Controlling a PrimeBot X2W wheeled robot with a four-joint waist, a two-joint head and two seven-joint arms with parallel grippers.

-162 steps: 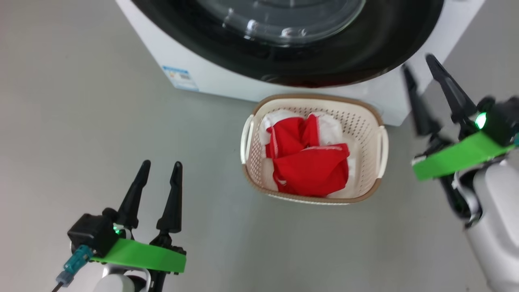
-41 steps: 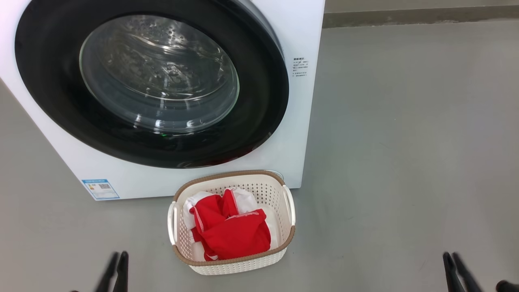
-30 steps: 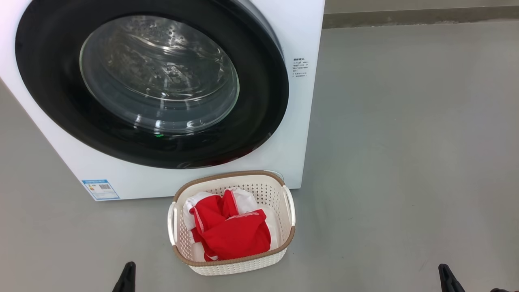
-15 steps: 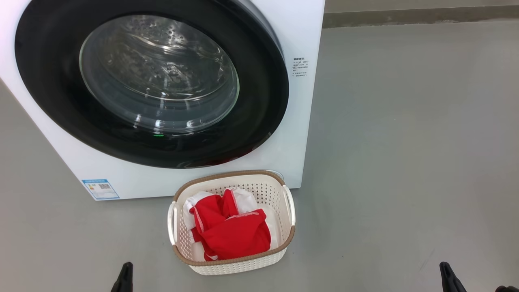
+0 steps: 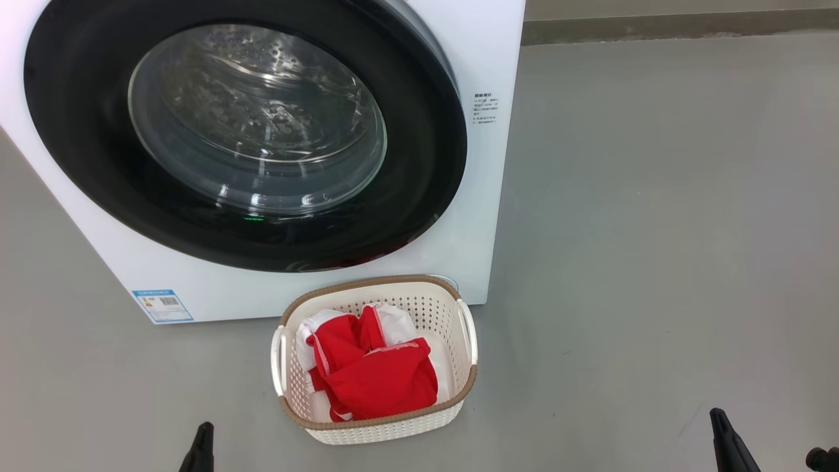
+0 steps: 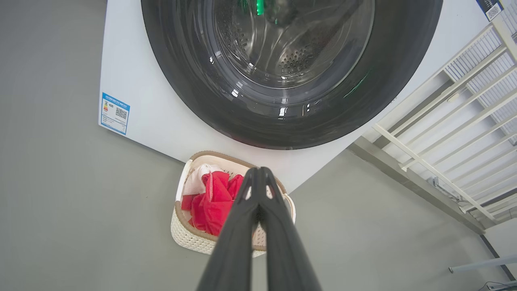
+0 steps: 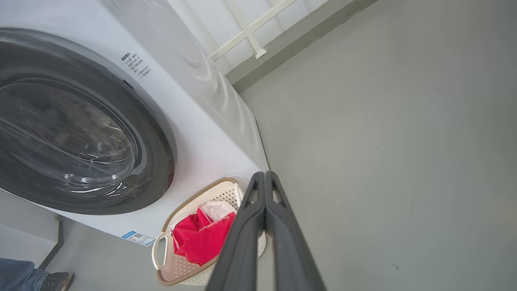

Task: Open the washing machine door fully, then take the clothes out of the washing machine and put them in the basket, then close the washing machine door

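Clothes [image 5: 380, 380], red with white patches, lie bunched inside the basket [image 5: 367, 283], which stands on the grey floor [image 5: 655, 262] just in front of the washing machine [image 5: 488, 216]. The washing machine door [image 5: 249, 131] sits flush against the white front, shut. The left gripper [image 6: 258, 171] and the right gripper [image 7: 264, 174] hang low on either side of the basket, well apart from it, each with its two dark fingers pressed together on nothing.
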